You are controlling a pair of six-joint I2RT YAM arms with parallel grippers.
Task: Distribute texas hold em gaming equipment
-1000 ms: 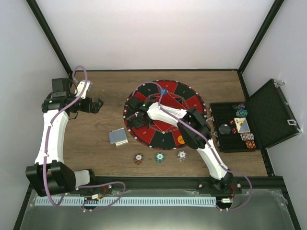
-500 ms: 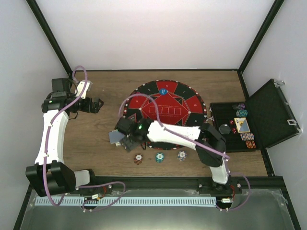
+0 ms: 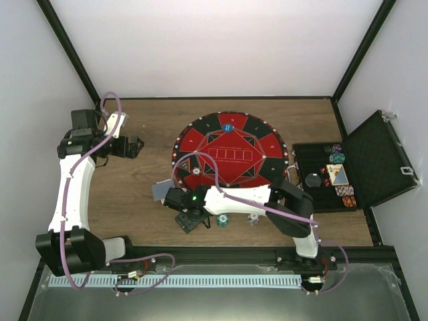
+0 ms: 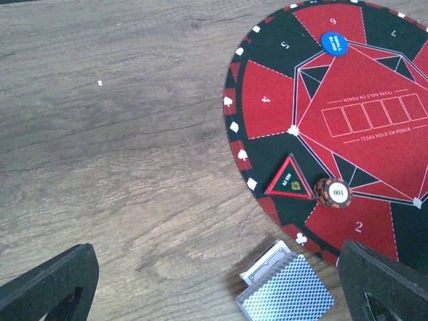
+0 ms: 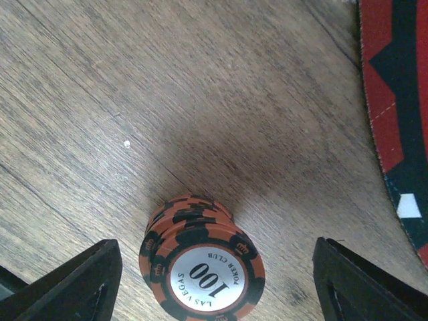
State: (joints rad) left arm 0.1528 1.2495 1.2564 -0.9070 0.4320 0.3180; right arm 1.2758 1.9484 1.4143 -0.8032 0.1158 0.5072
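Red 100 chip stack (image 5: 200, 274) upright on the wooden table (image 5: 100, 100) near the mat (image 5: 401, 100), untouched between the spread fingers of the right end effector (image 5: 215, 281); left end effector (image 4: 217, 267) likewise spread, well apart from the card deck (image 4: 286, 297).

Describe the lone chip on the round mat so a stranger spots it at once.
Find the round red-and-black mat. Near its left edge, beside a black triangular marker, lies the red chip. Unlike the triangle and the blue disc across the mat, it has a dark-striped rim and a white centre reading 100.
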